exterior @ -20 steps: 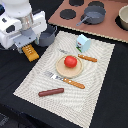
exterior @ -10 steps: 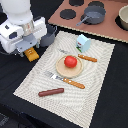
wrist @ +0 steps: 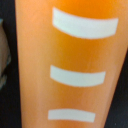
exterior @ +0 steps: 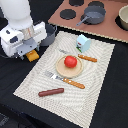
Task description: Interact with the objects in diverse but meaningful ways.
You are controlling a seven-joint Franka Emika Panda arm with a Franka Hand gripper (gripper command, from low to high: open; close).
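the wrist view is mostly filled by the block (wrist: pixel 70 65), an orange face with pale bars across it, blurred and so close that little of the bench shows. the exterior view gives the rest: the same block (exterior: pixel 32 55) peeks out yellow-orange beneath the white arm, at the mat's (exterior: pixel 102 75) edge on the exterior view's left. the fingers are hidden under the arm's body, so i cannot tell whether they grip the block or only stand over it.

taking the plate (exterior: pixel 59 70) as centre of the mat: the tomato (exterior: pixel 70 61) sits on it. one piece of cutlery (exterior: pixel 66 80) lies touching its near rim, another (exterior: pixel 86 58) just beside it toward the exterior view's right. the sausage (exterior: pixel 51 92) lies nearer the camera than the plate, apart from it. the carton (exterior: pixel 83 43) stands upright beyond the plate. farther back is the toy kitchen set (exterior: pixel 110 31) with a grey pot (exterior: pixel 93 14) on it.

open mat lies right of the plate, out to the mat's far edge.
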